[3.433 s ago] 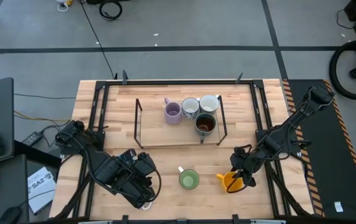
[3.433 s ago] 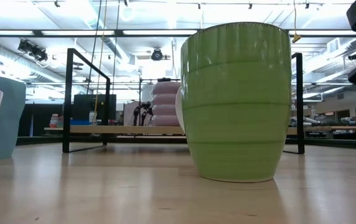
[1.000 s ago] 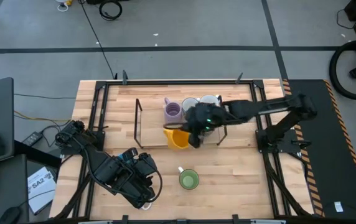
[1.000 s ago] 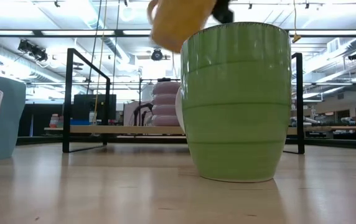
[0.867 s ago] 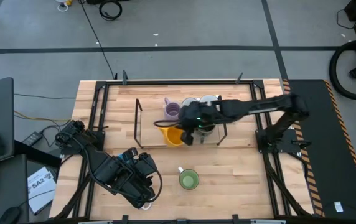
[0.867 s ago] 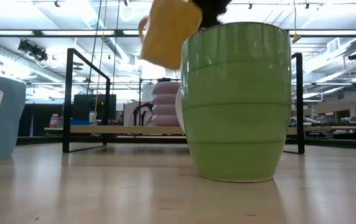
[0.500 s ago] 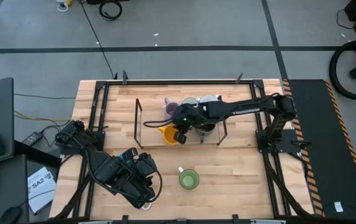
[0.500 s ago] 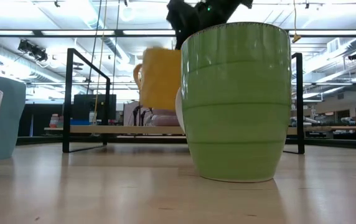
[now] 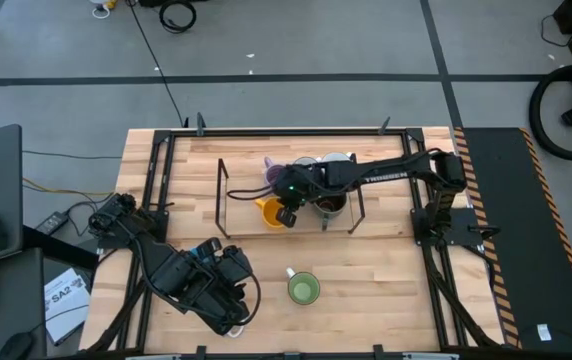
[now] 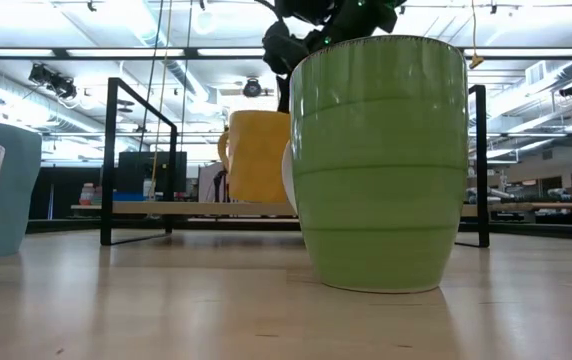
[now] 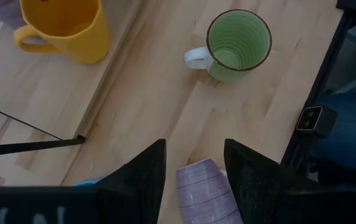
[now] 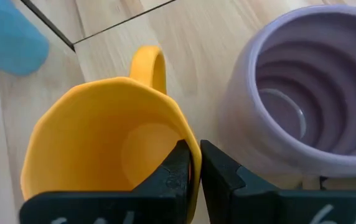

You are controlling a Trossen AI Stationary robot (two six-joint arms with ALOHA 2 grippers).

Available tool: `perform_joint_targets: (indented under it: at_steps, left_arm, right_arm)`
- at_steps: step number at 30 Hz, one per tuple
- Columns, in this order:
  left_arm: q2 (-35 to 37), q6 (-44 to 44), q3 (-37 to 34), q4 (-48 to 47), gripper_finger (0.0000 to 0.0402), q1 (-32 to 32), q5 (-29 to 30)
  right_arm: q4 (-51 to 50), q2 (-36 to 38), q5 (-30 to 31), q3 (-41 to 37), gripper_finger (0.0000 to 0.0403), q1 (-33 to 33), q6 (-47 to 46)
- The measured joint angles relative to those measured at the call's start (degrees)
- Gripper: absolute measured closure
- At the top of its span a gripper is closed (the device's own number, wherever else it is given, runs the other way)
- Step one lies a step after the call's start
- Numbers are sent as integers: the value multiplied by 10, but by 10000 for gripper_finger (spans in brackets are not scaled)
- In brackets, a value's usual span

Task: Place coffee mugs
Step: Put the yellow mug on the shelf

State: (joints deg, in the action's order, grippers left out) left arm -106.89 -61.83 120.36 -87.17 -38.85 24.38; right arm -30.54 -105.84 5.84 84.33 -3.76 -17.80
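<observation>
Pinching the upright orange mug's (image 9: 271,214) rim, the right gripper (image 9: 288,212), handle toward the table's left side.

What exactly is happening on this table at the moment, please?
The right gripper, shut on the rim of the orange handled mug, has it down on the low black-framed wooden shelf, beside a ribbed lilac mug. The left gripper waits over the table's front part, above another lilac mug. A green mug stands unshelved.
</observation>
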Motion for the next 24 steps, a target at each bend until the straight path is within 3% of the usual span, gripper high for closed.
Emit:
perform_joint_targets:
  at_steps: [24]
  left_arm:
    - [0, 1, 0, 3, 233, 0, 0]
  right_arm:
    - [5, 0, 1, 0, 322, -8, 0]
